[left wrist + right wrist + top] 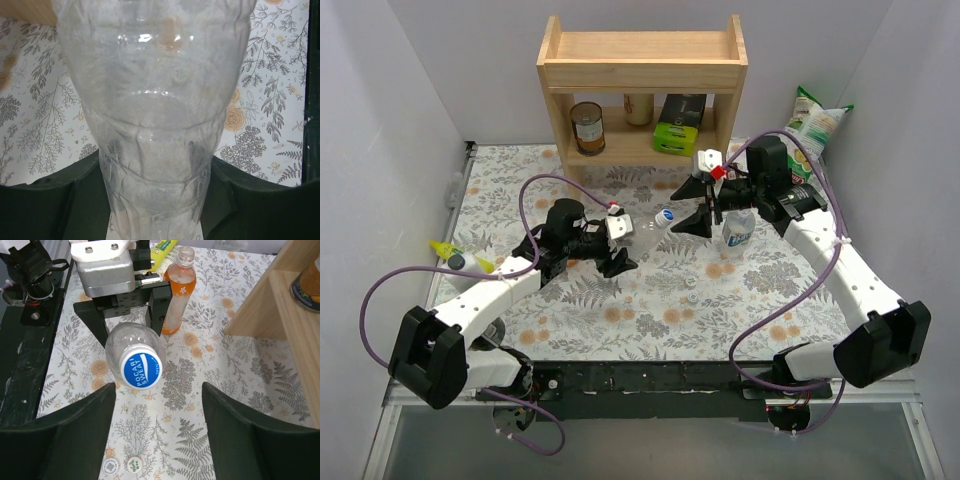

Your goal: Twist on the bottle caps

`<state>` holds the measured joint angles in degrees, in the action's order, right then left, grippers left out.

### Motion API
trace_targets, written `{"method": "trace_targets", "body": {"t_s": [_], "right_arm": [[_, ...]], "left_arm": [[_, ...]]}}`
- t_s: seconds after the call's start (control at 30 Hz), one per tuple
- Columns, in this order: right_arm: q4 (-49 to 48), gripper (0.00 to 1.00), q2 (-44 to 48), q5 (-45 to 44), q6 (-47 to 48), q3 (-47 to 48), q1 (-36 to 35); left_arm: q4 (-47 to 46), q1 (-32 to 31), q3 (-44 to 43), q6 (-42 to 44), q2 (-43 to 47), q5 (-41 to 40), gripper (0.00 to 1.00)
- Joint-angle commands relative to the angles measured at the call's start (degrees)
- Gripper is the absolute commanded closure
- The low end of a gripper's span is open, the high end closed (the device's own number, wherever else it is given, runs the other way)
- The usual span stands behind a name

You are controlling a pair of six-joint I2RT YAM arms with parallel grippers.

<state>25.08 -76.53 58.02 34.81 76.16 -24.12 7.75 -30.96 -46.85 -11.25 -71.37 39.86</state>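
Right wrist view looks straight at the neck end of a clear bottle [129, 342], thin, ribbed and colourless, held on its side above the table [650, 325]. A round blue cap [142, 370] with white lettering sits on its mouth; how far it is screwed down cannot be told. The left gripper [155, 170] pinches the clear bottle around its waist, matte black fingers pressed against the crinkled plastic on both sides. The right gripper [159, 390] is spread wide. Its two dark wedge-shaped fingers stand just short of the blue cap without touching it, and the gap between them is wider than the clear bottle's shoulder. Just beyond the clear bottle an orange bottle [179, 290] stands upright, slim-waisted, its mouth open. Below the clear bottle, on the floral cloth, two small pale caps [133, 464] lie flat side by side. From above, a labelled bottle [738, 232] stands upright close behind the right gripper, on the far side from the clear bottle. A wooden shelf [640, 62] with square edges rises well beyond the clear bottle, leaving a band of patterned cloth between them.
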Motion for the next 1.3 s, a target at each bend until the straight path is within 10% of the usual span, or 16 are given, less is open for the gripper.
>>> {"method": "trace_targets", "body": {"t_s": [0.0, 0.8, 1.13, 1.27], "right_arm": [[-3.99, 0.28, -1.69, 4.37, -3.69, 1.18, 0.04], [-5.48, 0.48, -4.15, 9.75, -10.90, 1.80, 0.04], [-20.56, 0.98, -2.23, 2.91, -26.95, -2.76, -0.31], [-27.72, 0.99, -0.81, -8.96, -38.66, -5.33, -2.07]], "left_arm": [[1.13, 0.11, -2.54, 1.58, -0.26, 3.21, 1.00], [0.34, 0.11, -2.11, 1.31, -0.78, 3.47, 1.00], [-5.62, -3.22, -0.79, -2.89, -0.96, -8.05, 1.00], [-17.05, -7.62, 2.64, -7.37, 0.89, -20.59, 1.00]]}}
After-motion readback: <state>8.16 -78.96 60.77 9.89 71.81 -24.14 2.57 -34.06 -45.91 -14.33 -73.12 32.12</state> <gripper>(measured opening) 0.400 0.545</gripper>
